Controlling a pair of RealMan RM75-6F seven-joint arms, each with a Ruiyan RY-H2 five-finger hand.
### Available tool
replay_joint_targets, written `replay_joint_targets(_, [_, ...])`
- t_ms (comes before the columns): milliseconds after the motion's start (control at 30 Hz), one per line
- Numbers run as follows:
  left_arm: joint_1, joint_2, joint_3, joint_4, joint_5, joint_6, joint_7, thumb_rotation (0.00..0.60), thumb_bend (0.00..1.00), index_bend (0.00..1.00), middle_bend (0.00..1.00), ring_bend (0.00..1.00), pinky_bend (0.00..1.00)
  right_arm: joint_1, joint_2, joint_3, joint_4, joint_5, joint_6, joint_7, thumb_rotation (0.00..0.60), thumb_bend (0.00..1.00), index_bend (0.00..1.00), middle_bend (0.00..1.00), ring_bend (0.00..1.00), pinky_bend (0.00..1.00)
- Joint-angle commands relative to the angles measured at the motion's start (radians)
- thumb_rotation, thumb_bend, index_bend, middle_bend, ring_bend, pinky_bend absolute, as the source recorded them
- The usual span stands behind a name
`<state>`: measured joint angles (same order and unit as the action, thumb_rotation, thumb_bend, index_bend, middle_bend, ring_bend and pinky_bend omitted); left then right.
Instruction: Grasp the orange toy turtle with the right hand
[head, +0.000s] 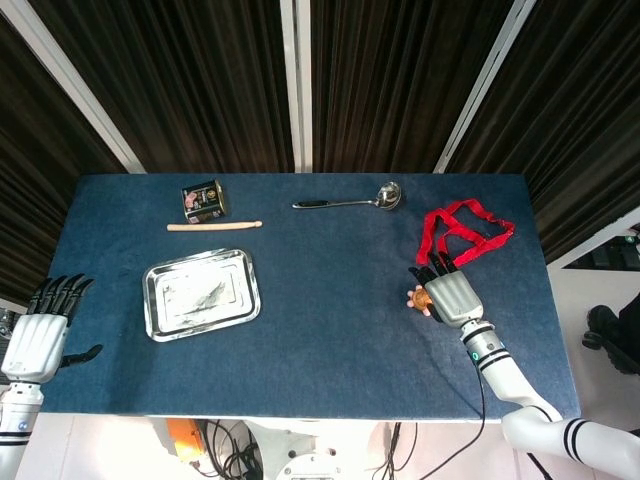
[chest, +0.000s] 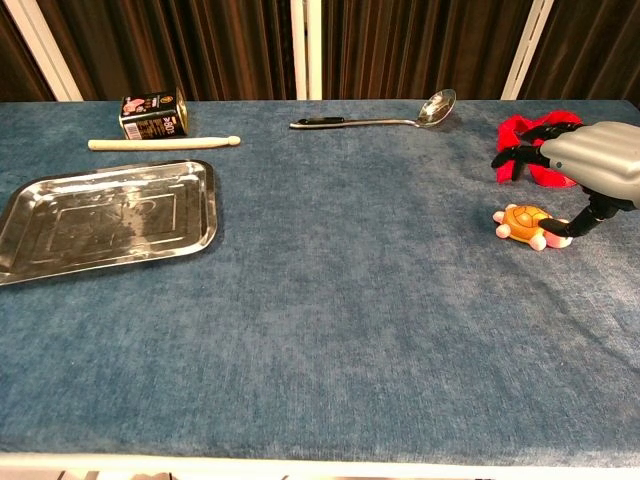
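The orange toy turtle (chest: 522, 224) lies on the blue table, near its right side, and shows as a small orange spot (head: 420, 297) in the head view. My right hand (chest: 590, 160) hovers just above and to the right of it, fingers spread and lifted clear of the shell. The thumb reaches down beside the turtle's rear, close to it or just touching. From above, the right hand (head: 452, 295) covers part of the turtle. My left hand (head: 38, 335) hangs off the table's left edge with its fingers apart, holding nothing.
A red strap (chest: 530, 150) lies just behind the right hand. A ladle (chest: 380, 118) sits at the back middle. A steel tray (chest: 105, 220), a small can (chest: 153, 115) and a wooden stick (chest: 163, 143) are on the left.
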<state>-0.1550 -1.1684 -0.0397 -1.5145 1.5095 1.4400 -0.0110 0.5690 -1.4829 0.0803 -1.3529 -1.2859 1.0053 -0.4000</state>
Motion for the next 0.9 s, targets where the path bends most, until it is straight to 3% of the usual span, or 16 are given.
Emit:
replay_joint_targets(33, [0.000, -0.001, 0.000, 0.000, -0.001, -0.002, 0.000, 0.600, 0.06, 0.09, 0.04, 0.00, 0.03, -0.002, -0.010, -0.002, 0.013, 0.002, 0.000, 0.002, 0.600, 0.32, 0.27, 0.34, 0.02, 0.00])
replay_joint_targets(333, [0.001, -0.002, 0.001, 0.007, -0.004, -0.003, -0.007, 0.600, 0.06, 0.09, 0.04, 0.00, 0.03, -0.002, -0.067, -0.001, 0.077, 0.003, 0.013, -0.014, 0.600, 0.34, 0.66, 0.60, 0.22, 0.00])
replay_joint_targets(500, [0.002, -0.004, 0.001, 0.012, -0.005, -0.002, -0.014, 0.600, 0.06, 0.09, 0.04, 0.00, 0.03, -0.011, -0.107, 0.004, 0.119, -0.024, 0.061, 0.005, 0.600, 0.42, 0.93, 0.79, 0.38, 0.00])
replay_joint_targets(600, [0.004, -0.004, 0.001, 0.015, -0.005, -0.001, -0.017, 0.600, 0.06, 0.09, 0.04, 0.00, 0.03, -0.014, -0.118, 0.003, 0.140, -0.045, 0.079, 0.026, 0.600, 0.47, 1.00, 0.86, 0.44, 0.00])
replay_joint_targets(700, [0.004, -0.004, 0.001, 0.015, -0.003, 0.001, -0.018, 0.600, 0.06, 0.09, 0.04, 0.00, 0.03, -0.015, -0.120, 0.003, 0.148, -0.059, 0.089, 0.040, 0.600, 0.48, 1.00, 0.87, 0.45, 0.00])
replay_joint_targets(767, [0.003, -0.004, 0.001, 0.014, -0.002, 0.001, -0.017, 0.600, 0.06, 0.09, 0.04, 0.00, 0.03, -0.015, -0.110, 0.001, 0.142, -0.070, 0.090, 0.051, 0.600, 0.44, 0.99, 0.87, 0.45, 0.00])
replay_joint_targets(833, [0.003, -0.004, 0.001, 0.013, -0.002, 0.001, -0.016, 0.600, 0.06, 0.09, 0.04, 0.00, 0.03, -0.013, -0.088, -0.003, 0.121, -0.074, 0.076, 0.058, 0.600, 0.33, 0.83, 0.76, 0.40, 0.00])
replay_joint_targets(900, [0.002, -0.004, 0.001, 0.012, -0.002, 0.000, -0.014, 0.600, 0.06, 0.09, 0.04, 0.00, 0.03, -0.013, -0.069, -0.002, 0.099, -0.063, 0.061, 0.056, 0.600, 0.20, 0.58, 0.57, 0.28, 0.00])
